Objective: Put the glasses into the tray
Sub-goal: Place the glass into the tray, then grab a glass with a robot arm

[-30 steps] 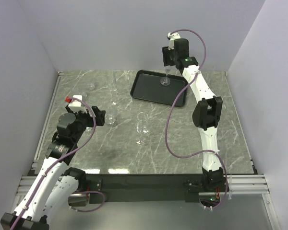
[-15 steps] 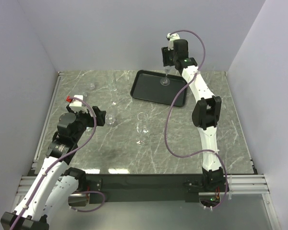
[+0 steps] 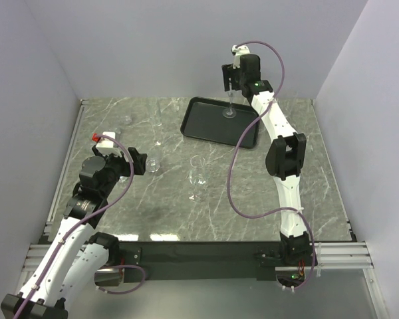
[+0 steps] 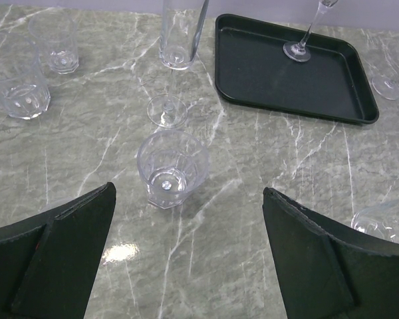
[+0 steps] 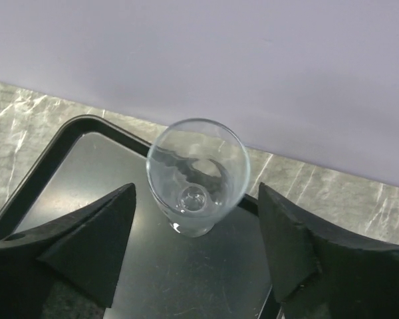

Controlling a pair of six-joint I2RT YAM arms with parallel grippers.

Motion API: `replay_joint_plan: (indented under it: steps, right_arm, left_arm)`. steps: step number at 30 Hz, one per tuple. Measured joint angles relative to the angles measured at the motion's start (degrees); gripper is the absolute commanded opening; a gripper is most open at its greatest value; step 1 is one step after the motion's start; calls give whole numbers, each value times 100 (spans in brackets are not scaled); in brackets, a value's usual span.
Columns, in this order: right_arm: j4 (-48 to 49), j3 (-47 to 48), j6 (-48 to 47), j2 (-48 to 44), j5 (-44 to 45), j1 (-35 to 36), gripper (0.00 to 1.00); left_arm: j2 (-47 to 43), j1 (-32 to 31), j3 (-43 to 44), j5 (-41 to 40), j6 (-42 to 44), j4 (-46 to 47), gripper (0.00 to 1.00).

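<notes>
Marble table (image 3: 153,206) bears the tray (image 5: 73,173); right claw (image 5: 197,191) gapes wide over its upright flute (image 5: 198,174).

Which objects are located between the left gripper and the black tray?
In the left wrist view, a short tumbler stands just ahead of the open left gripper; beyond it, a stemmed glass's foot, then bare marble up to the tray.
</notes>
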Motion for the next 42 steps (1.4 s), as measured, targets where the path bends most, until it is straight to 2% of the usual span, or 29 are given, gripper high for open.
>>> replay_joint_plan:
  steps: [16, 31, 36, 42]
  right_arm:
    - [35, -166, -37, -109, 46, 0, 88]
    - [87, -1403, -175, -1663, -216, 2, 88]
    - [79, -2229, -177, -2371, -498, 2, 88]
    - [4, -4107, -282, -3790, -1128, 2, 87]
  left_arm:
    - [-11, 0, 0, 0, 2, -2, 98]
    - [-111, 0, 0, 0, 2, 2, 98]
    - [-149, 0, 0, 4, 2, 2, 99]
    - [-227, 0, 0, 90, -2, 2, 99]
